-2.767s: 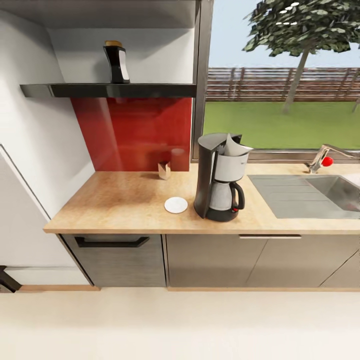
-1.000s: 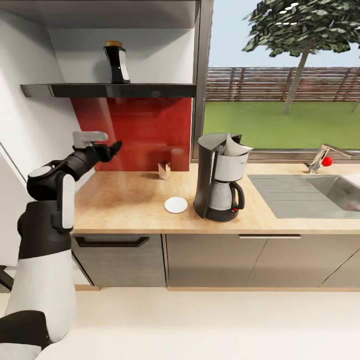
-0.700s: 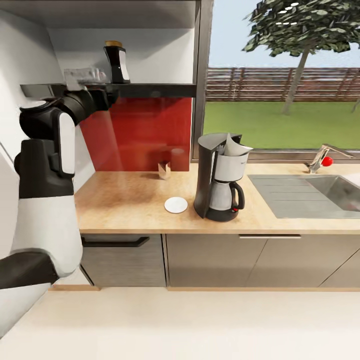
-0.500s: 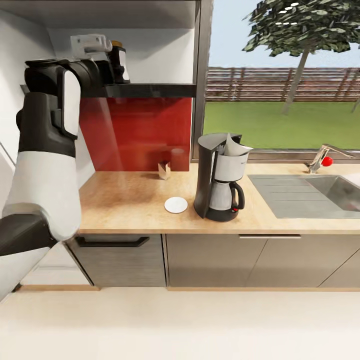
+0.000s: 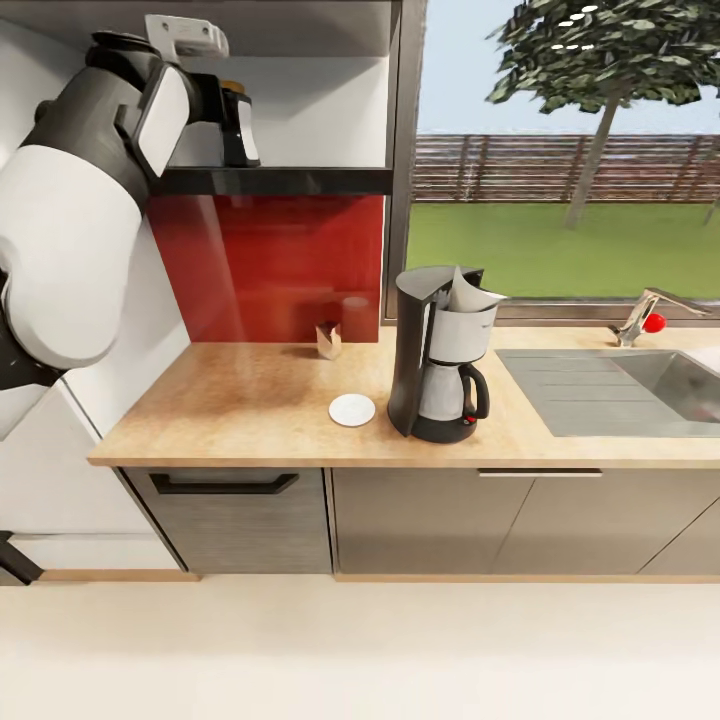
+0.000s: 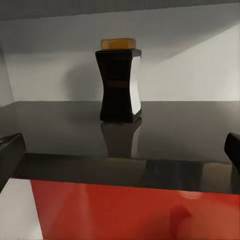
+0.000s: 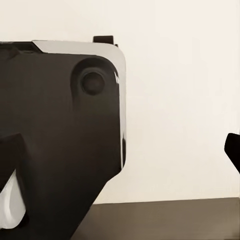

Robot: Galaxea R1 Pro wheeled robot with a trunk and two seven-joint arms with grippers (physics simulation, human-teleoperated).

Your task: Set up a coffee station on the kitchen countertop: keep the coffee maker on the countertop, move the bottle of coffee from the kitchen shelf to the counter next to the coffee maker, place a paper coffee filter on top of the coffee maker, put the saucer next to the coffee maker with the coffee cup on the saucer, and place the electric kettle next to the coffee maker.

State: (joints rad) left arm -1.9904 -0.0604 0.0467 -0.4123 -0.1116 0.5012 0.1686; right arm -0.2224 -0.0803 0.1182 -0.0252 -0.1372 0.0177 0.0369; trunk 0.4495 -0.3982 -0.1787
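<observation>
Head view: left arm raised to the kitchen shelf [image 5: 300, 181], its wrist beside the bottle of coffee [image 5: 238, 125].
Left wrist view has the bottle [image 6: 119, 80] upright on the glossy shelf [image 6: 175, 145] at 12 o'clock, apart from the left gripper; dark finger edges [image 6: 233, 150] look spread. On the kitchen countertop [image 5: 250, 400], the saucer [image 5: 352, 410] lies at the coffee maker's [image 5: 440, 355] 9 o'clock, a paper coffee filter [image 5: 472, 292] in the top of the coffee maker. Right gripper's state: cannot tell.
</observation>
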